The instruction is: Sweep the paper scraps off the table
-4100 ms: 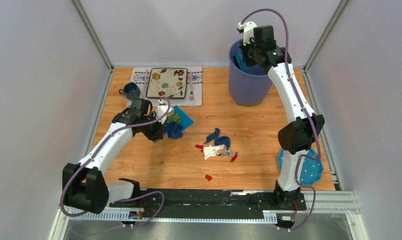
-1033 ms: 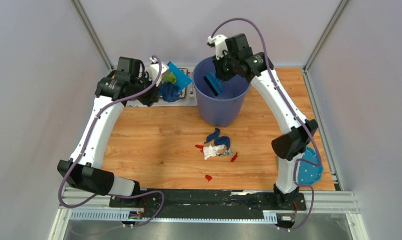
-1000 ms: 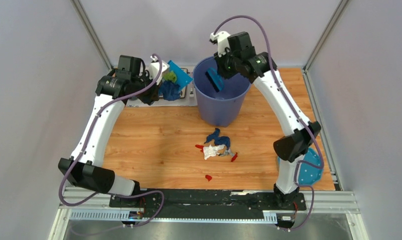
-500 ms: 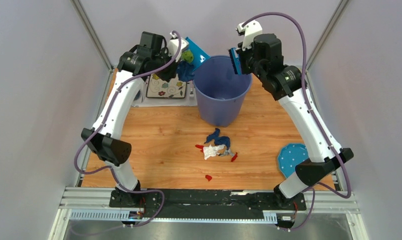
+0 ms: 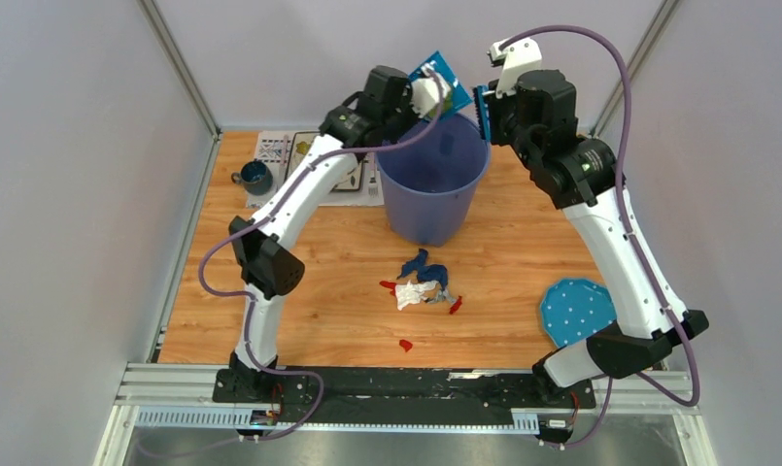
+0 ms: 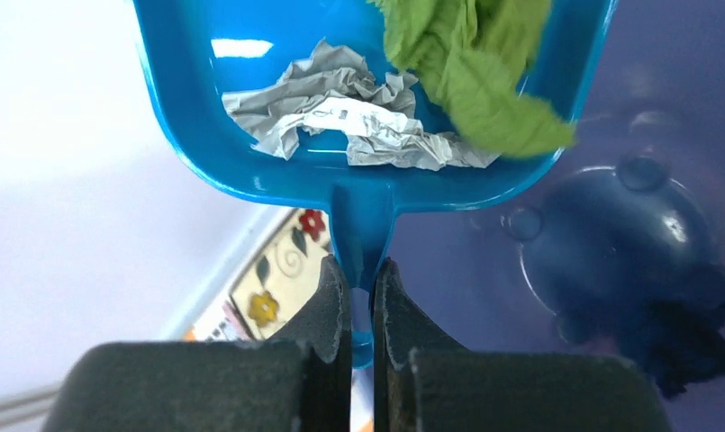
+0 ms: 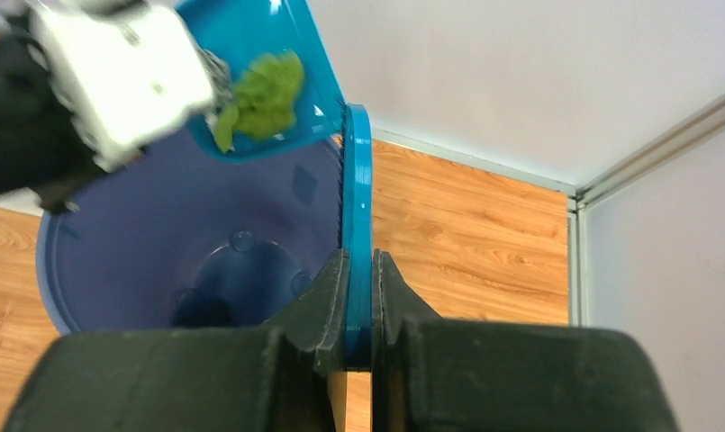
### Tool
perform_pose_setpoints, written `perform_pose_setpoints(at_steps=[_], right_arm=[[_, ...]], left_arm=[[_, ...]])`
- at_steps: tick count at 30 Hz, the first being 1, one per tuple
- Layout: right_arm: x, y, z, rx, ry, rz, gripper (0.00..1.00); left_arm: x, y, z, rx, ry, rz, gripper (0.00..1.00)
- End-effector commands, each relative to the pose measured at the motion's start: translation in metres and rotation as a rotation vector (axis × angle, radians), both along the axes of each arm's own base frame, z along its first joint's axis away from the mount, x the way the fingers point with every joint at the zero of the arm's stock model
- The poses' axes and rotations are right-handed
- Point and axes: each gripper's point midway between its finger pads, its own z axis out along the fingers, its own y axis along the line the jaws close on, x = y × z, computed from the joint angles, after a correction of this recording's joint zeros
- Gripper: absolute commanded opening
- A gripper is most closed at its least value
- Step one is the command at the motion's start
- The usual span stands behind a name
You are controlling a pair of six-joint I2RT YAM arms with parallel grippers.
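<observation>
Closest to me, just past the arm bases, a single red scrap lies on the wood-grain table. A little further in sits a loose heap of paper scraps, dark blue, white, red and grey, touching one another near the middle of the table. Off to the right, near the right arm's base, lies a blue polka-dot cloth, well apart from the heap.

Beyond the heap stands a dark blue bin, upright. Both arms reach up over its rim. The left tool is pressed tight on the handle of a bright blue dustpan, which hangs tilted above the back of the bin. In the pan a silver-grey scrap lies crumpled near the handle end, and a green scrap spills over the pan's side wall, above the bin's inside. Down at the bottom of the bin I can see a dark blue scrap.

The right tool pinches a blue hand brush, held edge-on just beside the dustpan, over the bin's right rim. Whether brush and pan touch I cannot tell.

Farthest back, on the left of the table, a patterned white placemat carries a flowered plate, partly hidden by the left arm. A dark mug stands just beside the mat's left edge.
</observation>
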Motion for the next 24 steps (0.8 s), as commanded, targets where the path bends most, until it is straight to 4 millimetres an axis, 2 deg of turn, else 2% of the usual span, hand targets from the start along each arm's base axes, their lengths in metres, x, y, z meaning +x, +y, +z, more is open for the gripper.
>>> perform_pose_setpoints(at_steps=[1, 2, 5, 9, 12, 13, 14, 15, 17, 19, 20, 22, 23, 24], right_arm=[[-0.019, -0.027, 0.038, 0.033, -0.106, -0.077, 0.0], [-0.026, -0.033, 0.043, 0.034, -0.122, -0.086, 0.0], [-0.039, -0.052, 0.056, 0.011, -0.163, -0.14, 0.0], [-0.055, -0.062, 0.065, 0.016, -0.184, -0.139, 0.0], [-0.065, -0.061, 0.072, 0.04, -0.209, -0.106, 0.0], [-0.068, -0.058, 0.074, 0.052, -0.214, -0.086, 0.0], [-0.071, -0.059, 0.077, 0.063, -0.222, -0.079, 0.0], [-0.072, -0.059, 0.079, 0.068, -0.225, -0.072, 0.0], [-0.075, -0.055, 0.081, 0.076, -0.229, -0.043, 0.0], [-0.076, -0.052, 0.081, 0.08, -0.228, -0.024, 0.0], [-0.078, -0.051, 0.081, 0.081, -0.228, -0.017, 0.0], [-0.079, -0.05, 0.078, 0.077, -0.219, -0.008, 0.0], [-0.08, -0.05, 0.077, 0.074, -0.215, -0.003, 0.0], [-0.081, -0.05, 0.076, 0.07, -0.213, 0.0, 0.0]], left_arm=[[0.009, -0.027, 0.04, 0.2, -0.302, -0.006, 0.0], [0.008, -0.024, 0.042, 0.225, -0.319, -0.004, 0.0], [0.004, 0.002, 0.057, 0.359, -0.416, 0.028, 0.0], [-0.012, 0.029, 0.072, 0.513, -0.55, 0.02, 0.0], [-0.024, 0.031, 0.083, 0.645, -0.643, -0.014, 0.0], [-0.031, 0.026, 0.089, 0.707, -0.69, -0.043, 0.0], [-0.037, 0.026, 0.108, 0.694, -0.76, -0.023, 0.0], [-0.04, 0.022, 0.103, 0.73, -0.78, -0.04, 0.0], [-0.047, 0.014, 0.119, 0.793, -0.861, -0.043, 0.0], [-0.05, 0.011, 0.124, 0.882, -0.916, -0.053, 0.0], [-0.053, 0.013, 0.136, 0.885, -0.958, -0.025, 0.0], [-0.055, 0.016, 0.138, 0.956, -0.987, -0.024, 0.0], [-0.06, 0.022, 0.147, 0.956, -1.012, -0.002, 0.0], [-0.062, 0.022, 0.143, 0.975, -1.017, -0.012, 0.0]])
